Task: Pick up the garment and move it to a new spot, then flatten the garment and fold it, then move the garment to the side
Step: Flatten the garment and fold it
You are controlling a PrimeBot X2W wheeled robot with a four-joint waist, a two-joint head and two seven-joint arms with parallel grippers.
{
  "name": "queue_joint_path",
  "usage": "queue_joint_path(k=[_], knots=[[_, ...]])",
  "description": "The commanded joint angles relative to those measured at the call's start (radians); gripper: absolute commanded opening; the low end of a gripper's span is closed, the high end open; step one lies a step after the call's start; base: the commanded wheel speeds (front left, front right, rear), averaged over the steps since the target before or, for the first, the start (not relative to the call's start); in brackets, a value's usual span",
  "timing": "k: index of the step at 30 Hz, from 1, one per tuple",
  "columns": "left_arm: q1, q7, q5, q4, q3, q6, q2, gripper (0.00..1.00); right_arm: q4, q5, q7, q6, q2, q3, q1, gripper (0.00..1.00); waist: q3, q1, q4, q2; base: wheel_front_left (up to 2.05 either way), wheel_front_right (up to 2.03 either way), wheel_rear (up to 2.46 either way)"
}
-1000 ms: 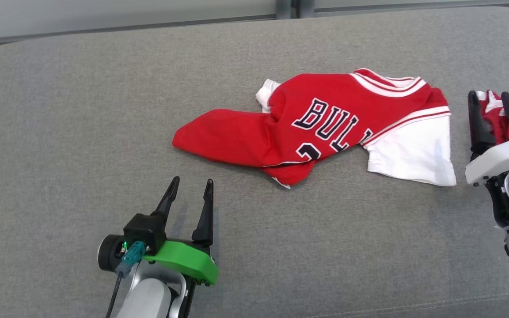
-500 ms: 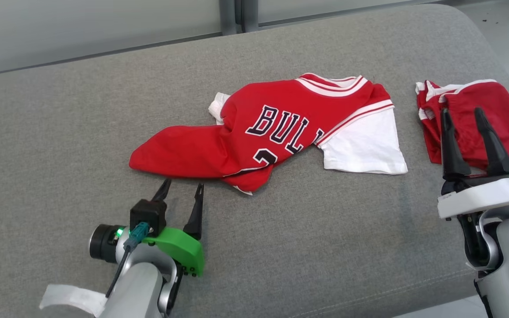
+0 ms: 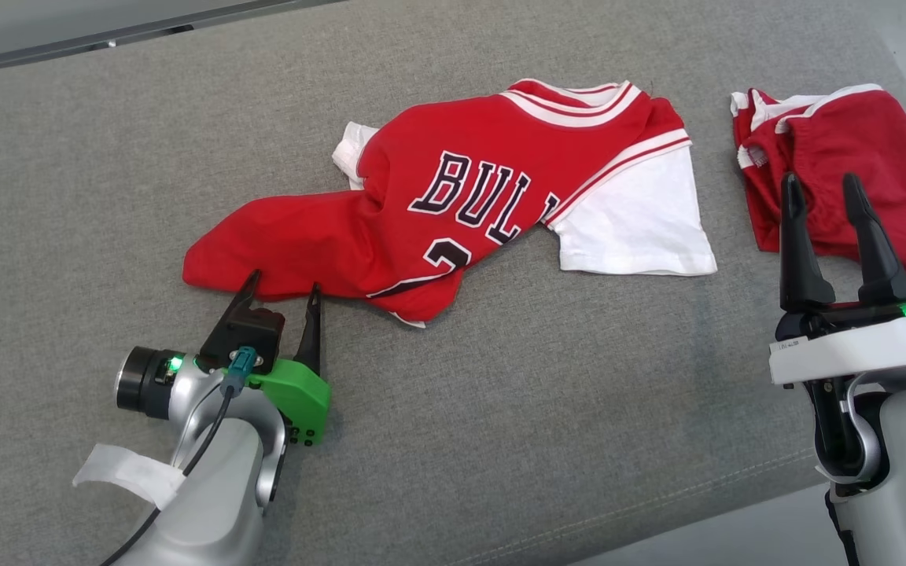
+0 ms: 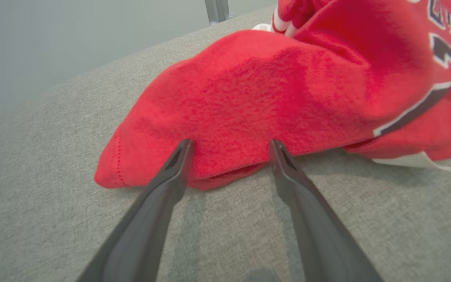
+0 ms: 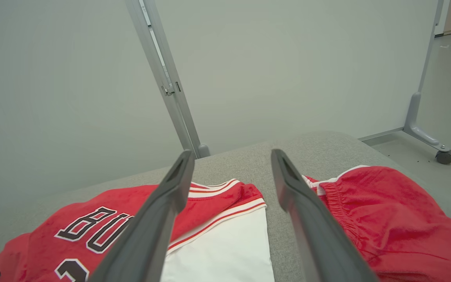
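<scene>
The robot's left hand point(image 3: 283, 281), fingers spread wide and holding nothing, sits low over the grey padded counter point(image 3: 500, 409). Both of its fingertips point(image 4: 184, 147) are right at the near edge of the red garment point(image 3: 453, 196) (a basketball jersey with a white sleeve sewn in). The rumpled hem bulges into the gap between the tips, though whether they actually touch the cloth is hard to say. Beyond the fingers the garment sprawls crumpled and twisted, its lettering creased, and its white sleeve point(image 3: 634, 228) lies flat on the side toward the other arm. The right hand point(image 3: 821, 181), likewise open and empty, is raised above the counter, well apart from the jersey. A pair of red shorts point(image 3: 854, 149) lies bunched just past its fingertips. The job appears to be at its very start: the garment has not been lifted. Moving it to a new spot, flattening, folding and setting it aside all remain.
</scene>
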Motion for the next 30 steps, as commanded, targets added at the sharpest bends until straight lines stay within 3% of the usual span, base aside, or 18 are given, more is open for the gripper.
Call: queue_joint_path(k=[1, 6, 7, 8, 9, 11, 14, 15, 30], knots=[[-0.015, 0.0, 0.005, 0.005, 0.001, 0.007, 0.005, 1.0, -0.008, -0.006, 0.004, 0.0, 0.007, -0.001, 0.008, 1.0, 0.014, 0.0, -0.006, 0.0, 0.0, 0.0, 0.0], [-0.029, 0.0, -0.015, 0.036, 0.02, -0.009, -0.011, 1.0, -0.015, -0.004, 0.012, 0.0, 0.017, 0.01, -0.006, 1.0, 0.022, 0.0, -0.002, 0.0, 0.0, 0.0, 0.0], [-0.034, 0.0, -0.02, 0.048, 0.023, -0.012, -0.015, 0.85, -0.016, 0.0, 0.013, 0.0, 0.017, 0.013, -0.009, 1.0, 0.023, 0.0, -0.002, 0.0, 0.0, 0.0, 0.0], [-0.039, 0.0, -0.027, 0.062, 0.026, -0.018, -0.019, 0.59, -0.017, 0.002, 0.013, 0.0, 0.018, 0.015, -0.011, 1.0, 0.023, 0.0, -0.003, 0.0, 0.0, 0.0, 0.0], [-0.043, 0.0, -0.032, 0.077, 0.029, -0.021, -0.022, 0.42, -0.017, 0.004, 0.013, 0.0, 0.019, 0.018, -0.013, 1.0, 0.023, 0.0, -0.003, 0.0, 0.0, 0.0, 0.0], [-0.058, 0.0, -0.039, 0.097, 0.035, -0.025, -0.027, 0.25, -0.019, 0.005, 0.012, 0.0, 0.016, 0.018, -0.016, 1.0, 0.024, 0.0, -0.005, 0.0, 0.0, 0.0, 0.0], [-0.076, 0.0, -0.047, 0.103, 0.045, -0.029, -0.031, 0.1, -0.019, 0.005, 0.009, 0.0, 0.014, 0.019, -0.014, 1.0, 0.024, 0.0, -0.008, 0.0, 0.0, 0.0, 0.0], [-0.078, 0.0, -0.051, 0.093, 0.05, -0.03, -0.033, 0.0, -0.019, 0.005, 0.008, 0.0, 0.014, 0.019, -0.014, 1.0, 0.023, 0.0, -0.009, 0.0, 0.0, 0.0, 0.0], [-0.01, 0.0, -0.015, -0.246, 0.127, -0.05, -0.037, 0.0, -0.006, 0.0, 0.0, 0.0, 0.016, -0.015, 0.032, 1.0, -0.038, 0.0, 0.041, 0.0, 0.0, 0.0, 0.0]])
